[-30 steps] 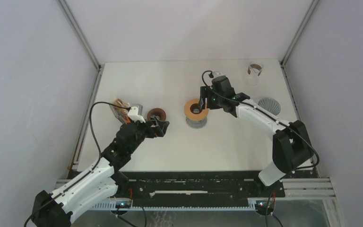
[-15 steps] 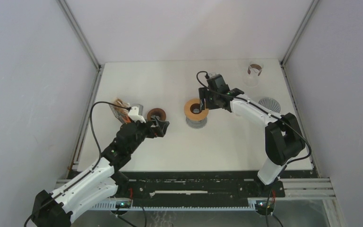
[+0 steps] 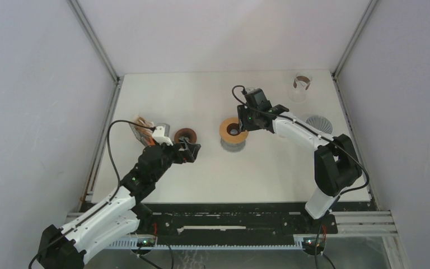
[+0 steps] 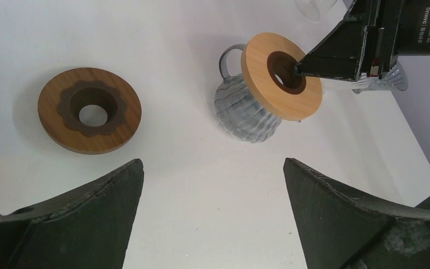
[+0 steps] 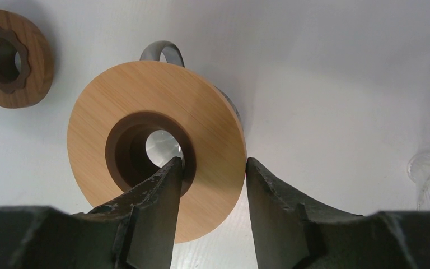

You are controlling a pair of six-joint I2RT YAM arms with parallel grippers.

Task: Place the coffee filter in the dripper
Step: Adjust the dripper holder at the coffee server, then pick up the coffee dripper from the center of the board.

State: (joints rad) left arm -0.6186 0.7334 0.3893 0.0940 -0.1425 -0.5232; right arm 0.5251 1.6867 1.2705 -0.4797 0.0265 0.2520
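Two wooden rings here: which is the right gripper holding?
The lighter ring, tilted atop the grey ribbed dripper: the right gripper pinches its band, one finger through the hole. The darker ring lies flat on the table, untouched.

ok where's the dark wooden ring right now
In the top view the dark wooden ring lies on the table, left of centre, just beyond the left gripper; the light wooden ring sits to its right.
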